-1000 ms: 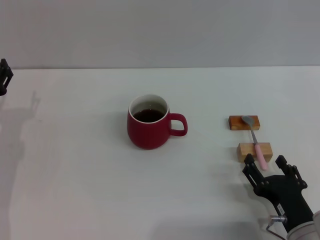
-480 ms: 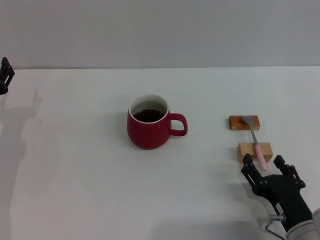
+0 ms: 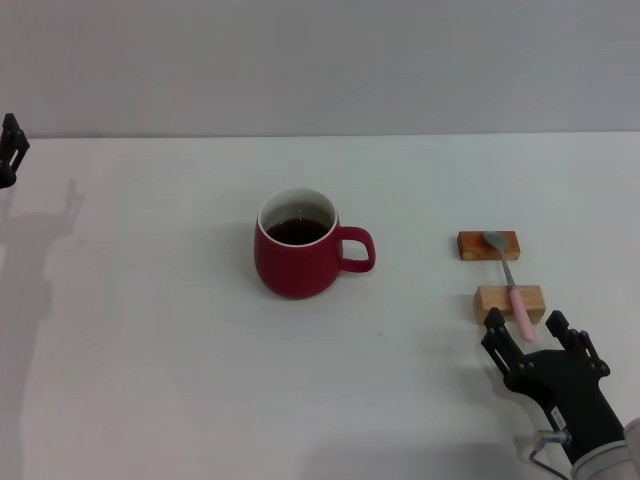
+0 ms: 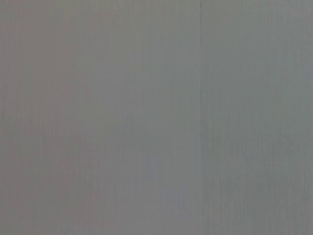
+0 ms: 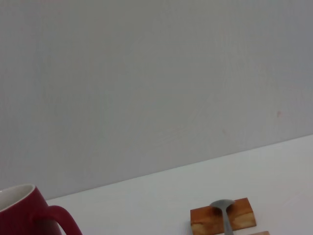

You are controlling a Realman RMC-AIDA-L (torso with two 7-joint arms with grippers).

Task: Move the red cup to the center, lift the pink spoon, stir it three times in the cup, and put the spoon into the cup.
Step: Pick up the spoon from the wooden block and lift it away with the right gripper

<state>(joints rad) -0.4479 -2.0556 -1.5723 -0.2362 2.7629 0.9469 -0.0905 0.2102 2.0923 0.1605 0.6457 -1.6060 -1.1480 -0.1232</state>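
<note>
The cup [image 3: 296, 258] stands mid-surface [image 3: 150, 350], handle toward the right. The spoon [image 3: 508, 281] lies across two blocks [image 3: 489, 245] to its right. Right claw [image 3: 533, 337] hovers released just short of the spoon's handle; left claw [image 3: 9, 150] sits at the far left edge, state unclear

A plain white table [image 3: 180, 380] fills most of the head view, its far edge meeting a bare grey wall [image 3: 320, 60]. Soft shadows fall along the table's left edge.
</note>
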